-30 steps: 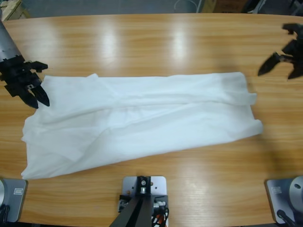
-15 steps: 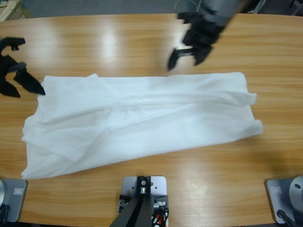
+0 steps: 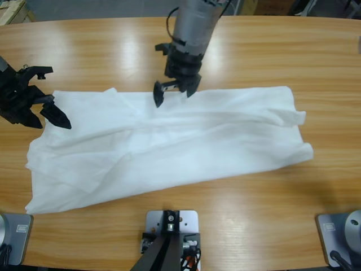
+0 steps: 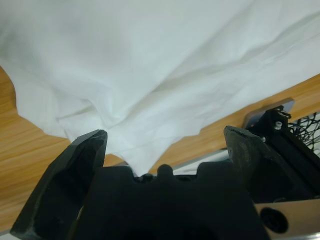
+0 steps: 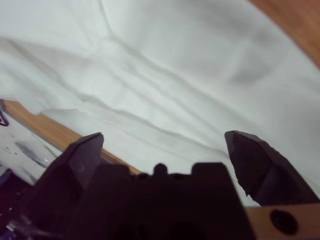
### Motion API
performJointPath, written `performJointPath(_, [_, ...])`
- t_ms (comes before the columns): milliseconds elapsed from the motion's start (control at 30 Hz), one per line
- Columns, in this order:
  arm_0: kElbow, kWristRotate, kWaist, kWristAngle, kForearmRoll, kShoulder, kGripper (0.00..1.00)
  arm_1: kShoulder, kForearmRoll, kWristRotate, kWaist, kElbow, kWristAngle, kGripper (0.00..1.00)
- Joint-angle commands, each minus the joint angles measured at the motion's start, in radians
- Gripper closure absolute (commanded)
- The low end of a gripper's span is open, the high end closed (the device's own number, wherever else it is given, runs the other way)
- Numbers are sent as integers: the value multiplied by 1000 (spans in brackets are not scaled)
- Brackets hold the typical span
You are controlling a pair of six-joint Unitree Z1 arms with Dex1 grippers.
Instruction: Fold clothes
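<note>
White T-shirt (image 3: 186,141) lies flat and crumpled on the wooden counter (image 3: 282,51), near the middle; long axis runs left-right across the high view. The left end is broader and sags toward the near edge, and the right end is narrower and sits a little higher. Creases run lengthwise along the cloth, with a small folded flap at the right end; cannot tell which end is the collar.

Left gripper (image 3: 49,119) comes in from the left edge of the high view, low over the counter, at the shirt's upper-left corner. Its fingers are spread apart with nothing between them; one fingertip overlaps the cloth edge, but contact cannot be confirmed. In the left wrist view the left gripper (image 4: 165,137) shows both fingers wide apart. A drooping corner of the shirt (image 4: 150,60) lies between and beyond them, with bare counter (image 4: 20,145) to one side.

Right arm reaches down from the top of the high view near the middle, its silver forearm steep and the wrist pointing toward the near edge. The right gripper (image 3: 175,97) hangs over the shirt's far long edge, left of centre, fingers apart and holding nothing. In the right wrist view the right gripper (image 5: 165,140) again shows its fingers spread; wrinkled cloth (image 5: 175,65) fills nearly the whole field, with counter (image 5: 295,25) visible at one corner.
</note>
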Motion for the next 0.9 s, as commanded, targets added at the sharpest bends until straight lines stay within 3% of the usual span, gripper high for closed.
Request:
performJointPath(33, [29, -7, -15, 10, -17, 54, 87, 126, 12, 11, 35, -45, 44, 0])
performJointPath(400, [31, -8, -24, 13, -17, 58, 87, 198, 68, -16, 35, -167, 32, 0])
performJointPath(900, [32, -11, -25, 15, -18, 58, 87, 216, 82, -18, 67, -170, 56, 0])
